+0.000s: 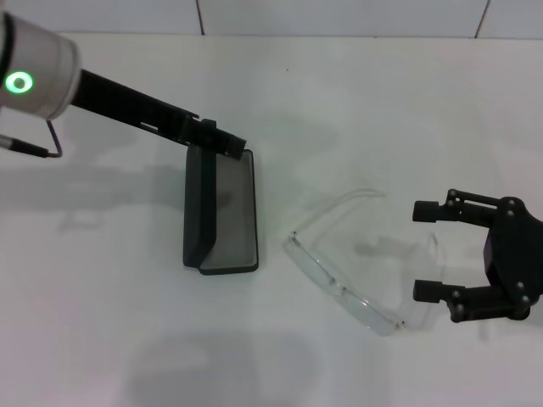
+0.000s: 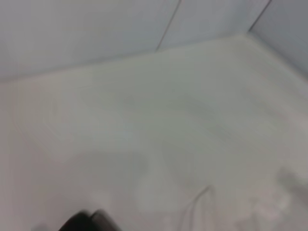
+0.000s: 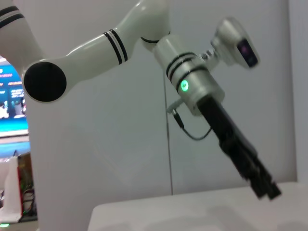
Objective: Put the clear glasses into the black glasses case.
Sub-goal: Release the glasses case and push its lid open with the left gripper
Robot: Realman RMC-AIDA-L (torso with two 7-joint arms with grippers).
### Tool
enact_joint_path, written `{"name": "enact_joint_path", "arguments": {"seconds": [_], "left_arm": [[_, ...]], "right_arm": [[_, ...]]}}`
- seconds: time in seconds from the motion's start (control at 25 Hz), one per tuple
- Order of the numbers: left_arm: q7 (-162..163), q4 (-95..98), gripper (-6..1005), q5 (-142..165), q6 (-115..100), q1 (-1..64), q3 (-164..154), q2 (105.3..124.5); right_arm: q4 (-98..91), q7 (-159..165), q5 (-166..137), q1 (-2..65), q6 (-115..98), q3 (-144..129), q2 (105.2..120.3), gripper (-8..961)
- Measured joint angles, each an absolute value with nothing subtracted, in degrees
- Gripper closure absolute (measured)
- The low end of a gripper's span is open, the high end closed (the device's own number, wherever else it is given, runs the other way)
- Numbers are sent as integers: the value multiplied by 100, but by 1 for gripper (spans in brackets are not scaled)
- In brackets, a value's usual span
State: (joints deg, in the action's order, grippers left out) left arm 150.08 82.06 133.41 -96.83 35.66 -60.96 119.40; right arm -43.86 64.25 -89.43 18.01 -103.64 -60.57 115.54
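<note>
The black glasses case (image 1: 222, 212) lies open left of centre. Its lid stands upright on the left side and the grey-lined base lies flat. My left gripper (image 1: 227, 142) is shut, with its tip against the far top end of the lid; I cannot tell whether it pinches the lid. The same gripper (image 3: 263, 186) shows from the side in the right wrist view. The clear glasses (image 1: 348, 284) lie on the table right of the case, temples unfolded toward the right. My right gripper (image 1: 428, 251) hovers open just right of the glasses, its fingers on either side of the near temple's end.
A white table (image 1: 356, 93) carries everything, with a tiled wall behind its far edge. A dark edge of the case (image 2: 82, 222) shows low in the left wrist view. The left arm (image 1: 110, 89) crosses above the table's back left.
</note>
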Motion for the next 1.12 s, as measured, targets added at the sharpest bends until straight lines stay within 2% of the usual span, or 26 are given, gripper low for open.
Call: {"name": "enact_joint_path", "arguments": {"seconds": [0.08, 0.28, 0.88, 1.12], "left_arm": [[15446, 7974, 202, 13868, -9622, 3910, -6291, 11937], [15860, 7579, 210, 14503, -9400, 4235, -6615, 11939], [16001, 6371, 234, 15085, -8876, 4839, -6663, 11933], [16009, 6226, 244, 15246, -8798, 4880, -6667, 11946]], "right_arm": [[-4323, 6365, -8894, 1789, -10365, -6039, 11552, 88], [-4228, 6291, -8886, 1784, -10362, -6029, 11553, 88], [-4053, 6127, -8885, 1835, -10297, -6020, 11557, 88], [-3981, 6044, -8885, 1862, -10267, -6020, 11557, 89]]}}
